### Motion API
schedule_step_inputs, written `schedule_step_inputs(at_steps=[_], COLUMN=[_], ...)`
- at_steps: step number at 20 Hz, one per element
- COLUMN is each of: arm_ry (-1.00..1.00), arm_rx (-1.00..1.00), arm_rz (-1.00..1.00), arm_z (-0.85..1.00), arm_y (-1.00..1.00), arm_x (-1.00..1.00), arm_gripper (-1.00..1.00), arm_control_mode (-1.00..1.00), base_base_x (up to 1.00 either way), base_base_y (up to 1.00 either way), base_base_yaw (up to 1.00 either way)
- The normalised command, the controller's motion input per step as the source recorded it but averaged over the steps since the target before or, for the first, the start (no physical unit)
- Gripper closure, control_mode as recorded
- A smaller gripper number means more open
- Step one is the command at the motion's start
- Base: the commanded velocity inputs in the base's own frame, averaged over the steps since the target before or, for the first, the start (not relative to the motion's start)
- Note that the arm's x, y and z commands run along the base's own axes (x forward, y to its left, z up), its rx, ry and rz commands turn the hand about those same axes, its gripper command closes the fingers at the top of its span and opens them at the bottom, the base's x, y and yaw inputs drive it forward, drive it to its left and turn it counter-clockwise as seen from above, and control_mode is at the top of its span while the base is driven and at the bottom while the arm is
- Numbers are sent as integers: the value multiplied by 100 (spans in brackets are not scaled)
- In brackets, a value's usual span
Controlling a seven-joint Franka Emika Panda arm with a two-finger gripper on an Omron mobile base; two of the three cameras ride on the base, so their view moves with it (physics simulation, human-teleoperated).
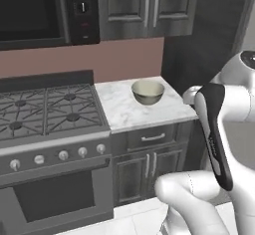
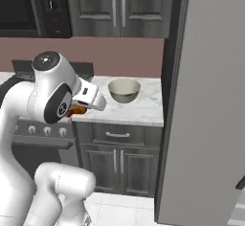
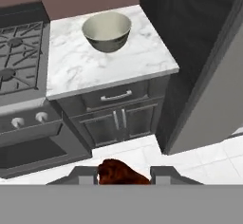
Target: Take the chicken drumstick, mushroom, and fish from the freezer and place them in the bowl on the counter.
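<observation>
I am in the carrying step now: the gripper (image 3: 123, 176) has a brown-red piece between its fingers, and I judge it is the chicken drumstick (image 3: 119, 172), because of the colour and the rounded shape. The jaws are held wide apart by it, one fingertip at each side of the meat. In the right base view the same brownish piece (image 2: 76, 110) looks out under the white hand, so I believe the grip is good.

The bowl (image 3: 107, 30) is my landmark. It stands on the counter (image 3: 90, 66), toward the back of the slab, and it looks empty from here, so no item is delivered yet. The stove (image 1: 45, 110) is at the left of the bowl, and the freezer (image 2: 210, 105) with its grey door is at the right of it. I cannot see the mushroom or the fish.

The hand is in front of the bowl and higher than it, out over the floor before the counter edge, and it looks down and forward to the bowl. The arm is folded, with the elbow raised.

For the next move I must reach forward until the drumstick hangs over the bowl, go down a little, and only then open the jaws. If I release too early, the meat can fall on the marble or on the floor.
</observation>
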Motion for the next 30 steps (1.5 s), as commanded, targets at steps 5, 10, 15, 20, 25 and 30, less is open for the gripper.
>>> schedule_step_inputs(at_steps=[5, 10, 15, 20, 25, 30], arm_ry=[0, 6, 9, 4, -1, -7], arm_rx=[0, -1, -2, 0, 0, -1], arm_rz=[0, -4, -3, 0, 0, 0], arm_z=[0, -21, -44, -68, -64, -35], arm_y=[0, -8, -8, 0, 0, 0], arm_x=[0, 60, 100, 100, 100, 93], arm_gripper=[100, 100, 100, 100, 100, 100], arm_control_mode=[100, -100, -100, -100, -100, -100], base_base_x=[100, 40, 0, 0, 0, 0], base_base_y=[58, 3, 0, 0, 0, 0], base_base_yaw=[-34, -10, 0, 0, 0, 0])
